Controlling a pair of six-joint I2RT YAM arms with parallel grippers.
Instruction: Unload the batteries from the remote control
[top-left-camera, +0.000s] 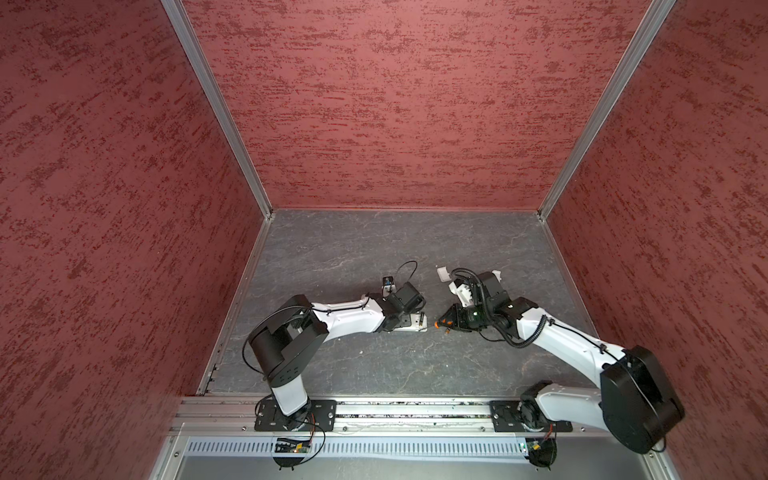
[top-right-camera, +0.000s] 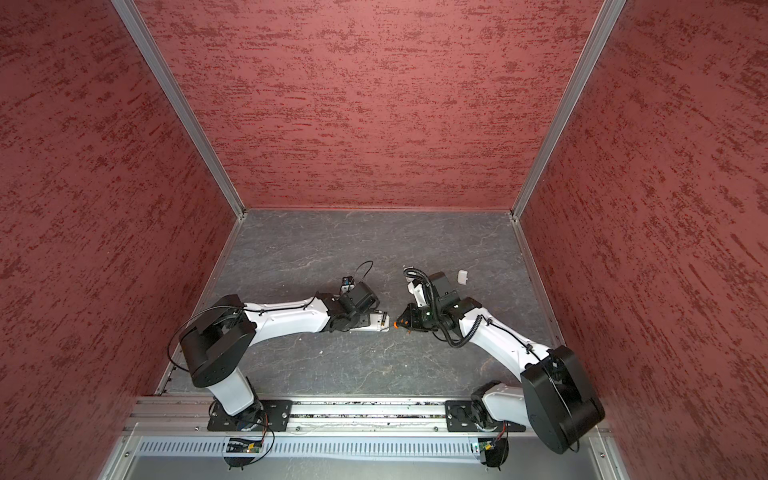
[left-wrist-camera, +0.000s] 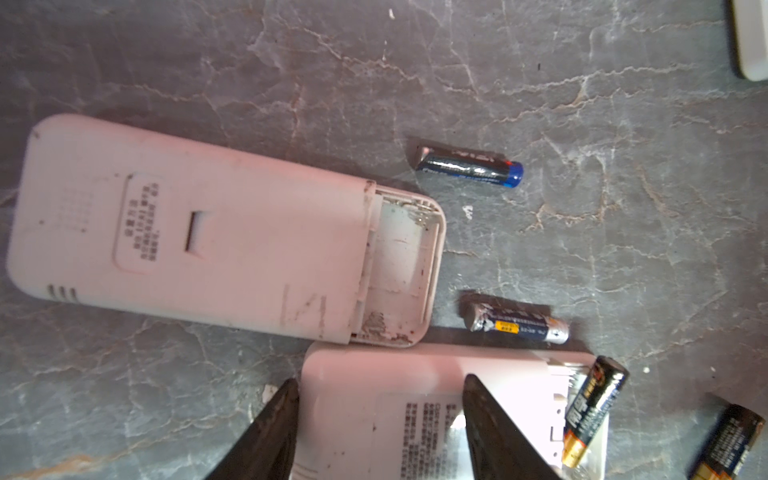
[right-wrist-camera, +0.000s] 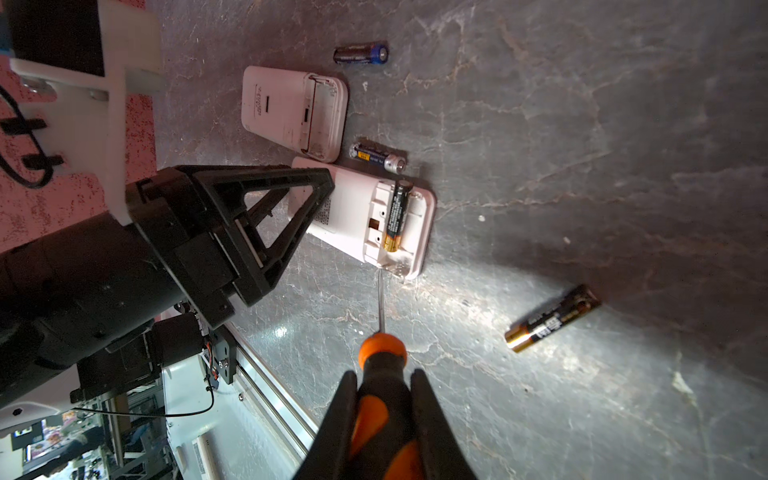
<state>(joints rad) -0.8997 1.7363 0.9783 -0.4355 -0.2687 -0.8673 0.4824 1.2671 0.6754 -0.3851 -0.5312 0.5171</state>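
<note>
Two white remote controls lie back-up side by side. The nearer remote control (left-wrist-camera: 374, 374) has one black-and-gold battery (left-wrist-camera: 594, 411) in its open compartment. My left gripper (left-wrist-camera: 380, 380) is open over this remote, one finger at its end edge and the other on its back. My right gripper (right-wrist-camera: 382, 374) is shut on the orange-and-black screwdriver (right-wrist-camera: 380, 353), whose tip touches that compartment's rim. The other remote control (left-wrist-camera: 208, 232) has an empty compartment. Loose batteries lie on the floor: a blue-ended battery (left-wrist-camera: 469, 168), a yellow-labelled battery (left-wrist-camera: 519, 326) and a black-and-gold battery (right-wrist-camera: 552, 318).
The floor is grey stone-patterned (top-left-camera: 353, 249), boxed in by red walls. Small white covers (top-left-camera: 442, 273) (top-right-camera: 462, 276) lie behind the right arm. A metal rail (top-left-camera: 395, 409) with both arm bases runs along the front edge.
</note>
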